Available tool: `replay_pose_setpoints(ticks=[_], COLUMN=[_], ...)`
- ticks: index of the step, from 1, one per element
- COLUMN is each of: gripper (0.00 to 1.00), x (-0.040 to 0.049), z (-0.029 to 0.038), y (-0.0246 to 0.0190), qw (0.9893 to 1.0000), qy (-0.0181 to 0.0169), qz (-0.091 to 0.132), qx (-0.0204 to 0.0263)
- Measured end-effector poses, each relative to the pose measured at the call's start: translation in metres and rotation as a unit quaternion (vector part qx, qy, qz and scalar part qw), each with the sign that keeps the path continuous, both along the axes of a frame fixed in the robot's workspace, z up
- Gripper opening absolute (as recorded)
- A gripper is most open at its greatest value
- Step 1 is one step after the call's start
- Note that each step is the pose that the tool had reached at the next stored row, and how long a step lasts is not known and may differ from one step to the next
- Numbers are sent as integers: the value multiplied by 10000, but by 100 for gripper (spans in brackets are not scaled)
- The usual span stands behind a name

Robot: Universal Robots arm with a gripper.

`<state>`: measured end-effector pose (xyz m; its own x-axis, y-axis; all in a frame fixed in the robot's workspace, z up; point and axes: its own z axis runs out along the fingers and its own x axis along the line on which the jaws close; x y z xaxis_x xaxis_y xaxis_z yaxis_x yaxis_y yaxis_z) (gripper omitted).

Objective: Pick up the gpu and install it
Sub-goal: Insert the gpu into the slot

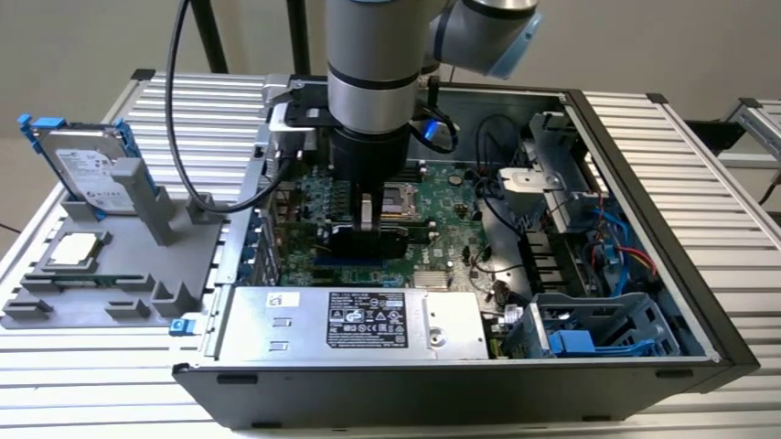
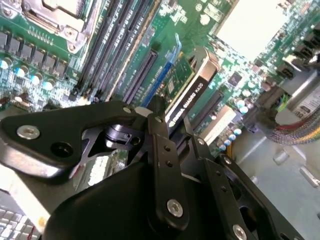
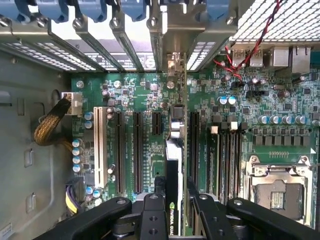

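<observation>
- Logging first the gripper (image 3: 172, 212): black metal linkage arms with silver screws, and we see its fingers clamped on the top edge of the gpu (image 3: 173, 165) in both wrist views.
- The gpu (image 2: 187, 95) is a thin card seen edge-on, with a black shroud bearing white print, a green board on one side and silver metal at the far end.
- We find it standing upright over the motherboard (image 1: 458, 233), in line with a long dark expansion slot, between neighbouring black slots (image 3: 136, 150); whether it is fully seated we cannot tell.
- The motherboard (image 3: 150, 95) is glossy green, studded with cylindrical capacitors and an open square processor socket (image 3: 277, 192).
- The computer case (image 1: 635, 137) is a dark metal box lying open on a ribbed aluminium table (image 1: 683, 110); open room remains either side of the card.
- On the grey tray (image 1: 110, 293) by the table's edge, at the exterior view's left, we note a silver hard drive (image 1: 86, 169) and a square processor chip (image 1: 73, 249).
</observation>
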<state>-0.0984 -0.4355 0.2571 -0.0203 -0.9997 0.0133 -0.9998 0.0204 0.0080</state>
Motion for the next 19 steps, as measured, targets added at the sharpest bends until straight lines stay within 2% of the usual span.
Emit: replay_pose_setpoints(ticks=[4,9,19], gripper=[0,0,0], x=[-1,-1,-2], z=[-1,-47,-56], y=[-1,-1,-2], qw=[10000,10000,10000], qy=[2,1,1], qz=[2,3,2], qx=[-4,-5,-3])
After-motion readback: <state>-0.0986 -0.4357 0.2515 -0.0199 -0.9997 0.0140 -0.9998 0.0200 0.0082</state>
